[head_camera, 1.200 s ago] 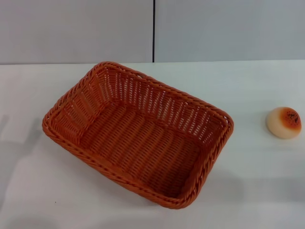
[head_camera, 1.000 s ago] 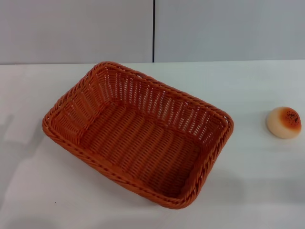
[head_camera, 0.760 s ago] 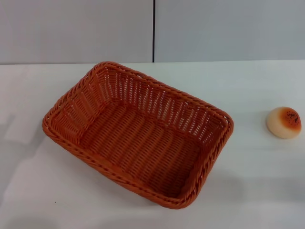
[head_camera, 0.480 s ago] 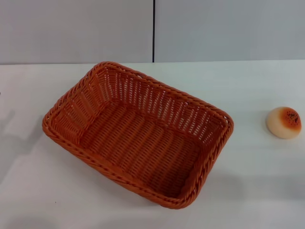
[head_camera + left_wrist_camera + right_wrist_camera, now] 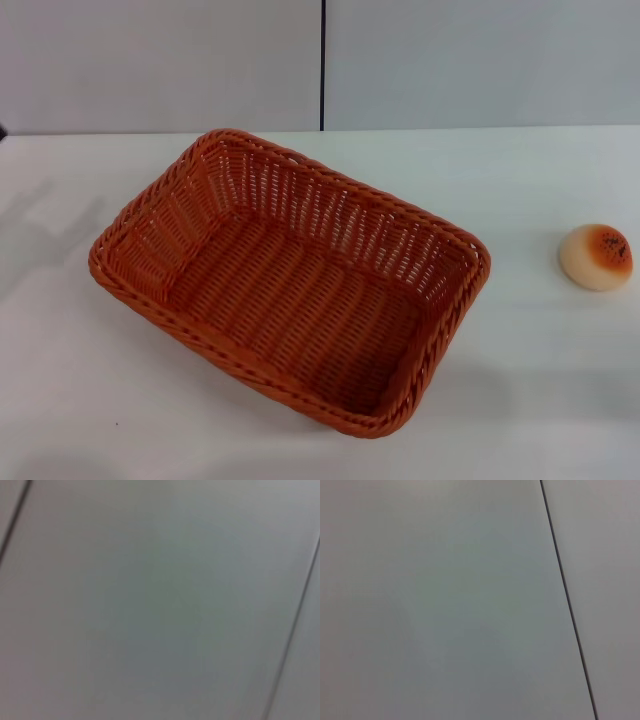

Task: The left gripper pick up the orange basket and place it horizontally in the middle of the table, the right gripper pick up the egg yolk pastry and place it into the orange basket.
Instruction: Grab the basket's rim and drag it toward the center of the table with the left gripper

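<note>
My left end effector and my right end effector are both out of sight from my head, so I cannot tell how wide either one stands or whether it holds anything. At the far left edge of the head view a tiny dark sliver shows; it is too small to identify. Both wrist views show only a plain grey wall crossed by thin dark seams.

The orange basket sits on the white desk, left of centre, turned at a slant with its long sides running diagonally. Nothing lies inside it. The egg yolk pastry rests on the desk well apart from the basket, near the right edge, browned top tilted toward the right.
</note>
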### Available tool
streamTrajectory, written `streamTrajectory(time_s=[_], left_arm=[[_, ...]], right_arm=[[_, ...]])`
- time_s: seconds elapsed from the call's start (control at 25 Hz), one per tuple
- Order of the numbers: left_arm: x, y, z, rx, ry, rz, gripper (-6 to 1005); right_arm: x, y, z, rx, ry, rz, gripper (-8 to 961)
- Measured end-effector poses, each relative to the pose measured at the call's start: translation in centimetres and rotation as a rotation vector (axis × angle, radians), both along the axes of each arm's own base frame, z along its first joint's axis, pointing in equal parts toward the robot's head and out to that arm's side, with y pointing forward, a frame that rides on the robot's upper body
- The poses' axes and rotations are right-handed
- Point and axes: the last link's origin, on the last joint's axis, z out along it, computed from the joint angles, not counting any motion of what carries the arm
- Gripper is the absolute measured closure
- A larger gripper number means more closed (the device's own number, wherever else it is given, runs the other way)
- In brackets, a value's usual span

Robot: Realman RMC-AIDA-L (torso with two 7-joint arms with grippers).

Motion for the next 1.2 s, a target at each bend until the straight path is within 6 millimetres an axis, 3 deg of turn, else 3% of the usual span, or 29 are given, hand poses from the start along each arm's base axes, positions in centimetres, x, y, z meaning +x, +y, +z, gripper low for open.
streamTrajectory(time_s=[0.24, 0.44, 0.48, 0.6, 0.84, 1.2], left_arm=[[4.2, 2.9, 4.0, -0.212, 0.165, 0.011, 149], [8.3, 4.3, 5.5, -0.329, 0.354, 0.071, 157], [9.5, 4.6, 5.5, -0.365, 0.424, 0.098, 159], [10.2, 5.0, 5.3, -0.400, 0.477, 0.130, 164], [10.9, 5.7, 3.6, -0.550, 0.625, 0.224, 174], [12.4, 6.8, 0.7, -0.667, 0.710, 0.267, 190]], right_arm=[[0.0, -0.1, 0.7, 0.015, 0.028, 0.018, 405], [0.0, -0.2, 0.7, 0.012, 0.035, 0.021, 406], [0.0, -0.2, 0.7, 0.013, 0.035, 0.022, 406], [0.1, -0.4, 0.8, 0.020, 0.035, 0.022, 407], [0.4, -0.6, 0.9, 0.023, 0.033, 0.010, 409], [0.1, -0.1, 0.9, 0.023, 0.031, 0.019, 411]])
